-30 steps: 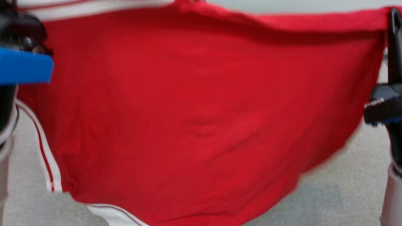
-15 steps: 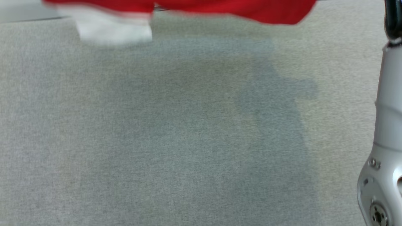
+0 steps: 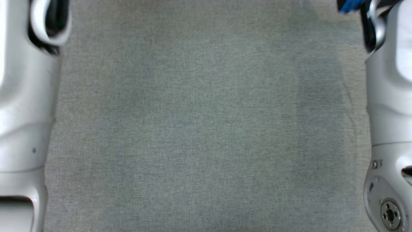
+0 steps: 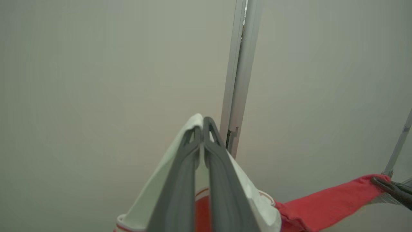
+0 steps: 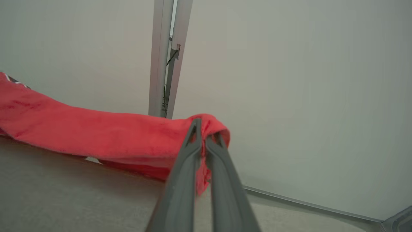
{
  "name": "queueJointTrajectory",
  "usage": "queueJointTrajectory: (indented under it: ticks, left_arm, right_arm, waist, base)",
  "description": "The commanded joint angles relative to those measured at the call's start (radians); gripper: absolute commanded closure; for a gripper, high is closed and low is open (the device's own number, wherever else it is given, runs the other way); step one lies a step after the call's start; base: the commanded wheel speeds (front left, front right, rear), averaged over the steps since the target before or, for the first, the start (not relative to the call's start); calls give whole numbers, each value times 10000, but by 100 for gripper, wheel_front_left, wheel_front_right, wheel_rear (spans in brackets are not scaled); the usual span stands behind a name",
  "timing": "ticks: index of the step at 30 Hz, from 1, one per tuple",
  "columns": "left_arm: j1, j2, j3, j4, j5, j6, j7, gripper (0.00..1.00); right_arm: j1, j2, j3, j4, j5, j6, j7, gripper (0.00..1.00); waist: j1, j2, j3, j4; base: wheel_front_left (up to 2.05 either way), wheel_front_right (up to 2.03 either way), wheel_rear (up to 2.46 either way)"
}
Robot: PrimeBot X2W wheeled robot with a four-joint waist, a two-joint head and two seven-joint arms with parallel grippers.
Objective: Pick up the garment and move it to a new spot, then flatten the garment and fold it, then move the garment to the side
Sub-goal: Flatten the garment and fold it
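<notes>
Forearms frame the head view, two of them, pale and glossy: the left forearm (image 3: 22, 112) runs down the left edge and the right forearm (image 3: 389, 106) down the right edge. A plain grey surface (image 3: 206, 129) spreads between them, and one small blue part (image 3: 349, 5) sits at the top right corner. From the left wrist, the left tool (image 4: 202, 127) has its two dark fingers pressed together with no gap at the tips, pinching a white, red-trimmed edge of the one garment (image 4: 328, 201). The white cloth drapes down both sides of the fingers. The red body runs off low to the right as a stretched band and ends at the right tool (image 4: 379, 182), whose dark fingers clamp its far end. One pale metal post (image 4: 239, 64) stands upright behind the fingertips against a blank wall (image 4: 96, 80). From the right wrist, the right tool's two fingers meet near their tips and bite a bunched red corner of the garment. The cloth folds over the fingertips and stretches away to the left above the grey surface; whether it touches that surface I cannot tell. One post rises behind it. Counted: one garment, two tools, each closed on it.
</notes>
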Motion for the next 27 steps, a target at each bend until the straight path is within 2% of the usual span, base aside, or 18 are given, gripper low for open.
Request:
queueJointTrajectory:
  ticks: [1, 6, 12, 19, 27]
  left_arm:
    - [344, -27, -3, 1, -98, -61, -216, 100]
    - [1932, 65, 87, -335, -407, -146, -972, 100]
    - [4032, 31, 274, -1218, -714, 35, -1641, 100]
    - [6570, -16, 535, -2763, -880, 312, -1964, 100]
    - [9669, 104, 524, -4486, -995, 667, -1997, 100]
  right_arm:
    - [191, -21, 52, 266, 89, -3, -252, 100]
    - [788, -25, 6, 1161, 332, -3, -1094, 100]
    - [1704, -21, -345, 1336, 706, -3, -1587, 100]
    - [3186, -22, 89, 526, 1955, -3, -1689, 100]
    - [5924, -20, 735, -956, 3296, -3, -1671, 100]
  waist:
    - [-3, 0, 244, 184]
    - [-3, 0, 307, 214]
    - [-3, 0, -23, 281]
    - [-3, 0, -933, 262]
    - [-3, 0, -2538, 221]
  base:
    - [0, 0, 0]
    - [0, 0, 0]
    - [0, 0, 0]
    - [0, 0, 0]
    - [0, 0, 0]
